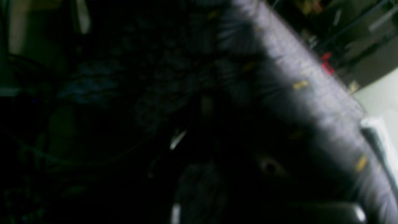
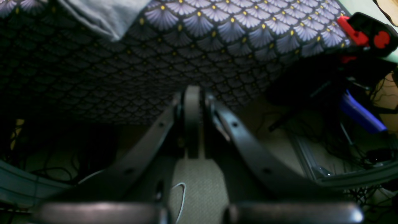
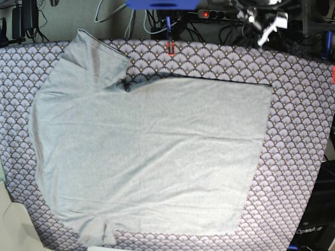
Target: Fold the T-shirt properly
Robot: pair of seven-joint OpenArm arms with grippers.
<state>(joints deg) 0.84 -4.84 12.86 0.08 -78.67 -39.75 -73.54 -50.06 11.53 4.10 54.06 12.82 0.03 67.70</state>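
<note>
The light grey T-shirt (image 3: pixel 152 151) lies spread flat on the purple-and-white scallop cloth (image 3: pixel 298 130), collar end to the left, one sleeve (image 3: pixel 91 55) at the top left, hem at the right. My left arm shows at the top right in the base view. In the right wrist view my right gripper (image 2: pixel 192 93) is shut on nothing, below the draped cloth edge (image 2: pixel 217 46), with a corner of the T-shirt (image 2: pixel 102 15) above it at the top left. The left wrist view is dark and blurred; only the cloth-covered table edge (image 1: pixel 311 93) shows, and my left gripper cannot be made out.
Red clamps (image 3: pixel 170 48) (image 3: pixel 333 75) pin the cloth at the table's far and right edges; one also shows in the right wrist view (image 2: pixel 367 32). Cables and a blue part (image 2: pixel 360 115) lie under the table. Equipment crowds the far edge (image 3: pixel 251 15).
</note>
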